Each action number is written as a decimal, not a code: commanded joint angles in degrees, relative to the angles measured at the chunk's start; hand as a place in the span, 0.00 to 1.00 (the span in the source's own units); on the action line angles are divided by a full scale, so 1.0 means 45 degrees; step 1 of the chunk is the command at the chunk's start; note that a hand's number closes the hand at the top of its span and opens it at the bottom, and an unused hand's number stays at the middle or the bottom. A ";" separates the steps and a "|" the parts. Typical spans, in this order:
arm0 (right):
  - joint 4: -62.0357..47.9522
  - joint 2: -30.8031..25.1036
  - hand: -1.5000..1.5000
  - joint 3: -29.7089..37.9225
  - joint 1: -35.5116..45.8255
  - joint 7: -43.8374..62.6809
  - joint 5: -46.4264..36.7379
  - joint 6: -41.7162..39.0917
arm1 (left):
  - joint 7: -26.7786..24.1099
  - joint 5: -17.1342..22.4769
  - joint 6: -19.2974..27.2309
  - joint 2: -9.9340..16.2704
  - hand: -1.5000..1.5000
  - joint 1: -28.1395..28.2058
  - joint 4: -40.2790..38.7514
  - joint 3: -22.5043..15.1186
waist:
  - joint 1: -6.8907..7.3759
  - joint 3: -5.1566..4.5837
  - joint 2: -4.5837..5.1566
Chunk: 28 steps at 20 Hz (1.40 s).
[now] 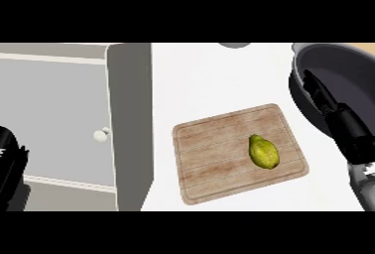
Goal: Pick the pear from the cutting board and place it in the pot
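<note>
A yellow-green pear [264, 151] lies on the right half of a wooden cutting board [212, 158] in the middle of the white counter. A dark pot [344, 67] stands at the upper right, partly cut off by the view's edge. My right hand [350, 130] comes in from the lower right and lies over the pot's left rim. It is open, with straight fingers [316, 89] pointing up and left, and it holds nothing. It is to the right of the pear and apart from it. My left hand [10, 163] shows only as a black shape at the left edge.
The counter's left edge runs down beside a grey cabinet door [55, 119] with a round white knob [102, 134]. A grey round object [234, 44] peeks in at the top. Bare white counter [219, 84] lies between the board and the pot.
</note>
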State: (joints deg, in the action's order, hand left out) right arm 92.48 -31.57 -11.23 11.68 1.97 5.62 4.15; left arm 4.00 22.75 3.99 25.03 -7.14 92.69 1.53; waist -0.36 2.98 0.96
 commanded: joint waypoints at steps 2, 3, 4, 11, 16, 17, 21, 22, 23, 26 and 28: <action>-0.1933 0.1928 1.00 0.0779 -0.0214 -0.1723 0.2881 -0.1098 | 0.0538 -0.0549 0.0554 0.0174 0.50 -0.0237 0.0332 -0.0108 | 0.0377 -0.0560 -0.0012; -0.2394 0.2603 1.00 0.0938 -0.0156 -0.1918 0.3779 -0.1421 | 0.0977 -0.0605 0.0900 0.0137 0.50 -0.0591 0.0753 -0.0141 | 0.0676 -0.0477 0.0122; -0.2594 0.2961 1.00 0.1303 -0.0272 -0.2014 0.4741 -0.1863 | 0.1349 -0.0722 0.1077 0.0279 0.50 -0.0736 0.0780 -0.0043 | 0.0791 -0.0417 0.0203; -0.5318 0.3787 0.00 0.1685 -0.0647 -0.4497 0.5530 -0.3866 | 0.5087 -0.0965 0.1870 0.0304 0.50 -0.2476 0.1226 -0.0489 | 0.1135 -0.0450 0.0232; -0.6201 0.3630 0.00 0.2532 -0.0307 -0.5798 0.6523 -0.5806 | 0.6812 -0.1779 0.2586 0.0175 0.50 -0.3236 0.1470 -0.0970 | 0.1108 -0.0551 0.0000; -0.6266 0.3574 0.00 0.2607 -0.0027 -0.5903 0.6677 -0.6183 | 0.7171 -0.1775 0.2542 0.0338 0.50 -0.3763 0.1269 -0.0763 | 0.1029 -0.0568 0.0028; -0.6756 0.2415 0.00 0.2440 0.0201 -0.5725 0.6502 -0.7883 | 0.8978 -0.2345 0.2948 0.0416 0.50 -0.4546 0.1553 -0.1184 | 0.1356 -0.0636 -0.0151; -0.6832 0.2036 0.00 0.2338 0.0134 -0.5655 0.6345 -0.8306 | 0.9453 -0.2426 0.2813 0.0567 0.50 -0.4754 0.1627 -0.1318 | 0.1395 -0.0652 -0.0210; -0.6929 0.1789 0.00 0.2095 0.0243 -0.5660 0.6059 -0.8757 | 1.0039 -0.1999 0.2984 0.0394 0.50 -0.4863 0.1660 -0.1090 | 0.1516 -0.0649 -0.0167; -0.6763 0.1116 0.00 0.1521 0.0481 -0.5490 0.5389 -0.9640 | 1.2484 -0.0700 0.3306 0.0357 0.50 -0.5800 0.2416 -0.1165 | 0.1772 -0.0630 -0.0332; -0.6692 0.0370 0.00 0.1206 0.0889 -0.5365 0.4828 -1.0371 | 1.1558 -0.1021 0.3689 0.0166 0.50 -0.5550 0.2722 -0.1417 | 0.1781 -0.0643 -0.0277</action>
State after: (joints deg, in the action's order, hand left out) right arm 62.39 -25.37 -3.52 13.73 -22.66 30.65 -36.78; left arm 68.70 26.38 22.52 22.69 -29.04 98.93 -6.51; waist 6.87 1.08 0.12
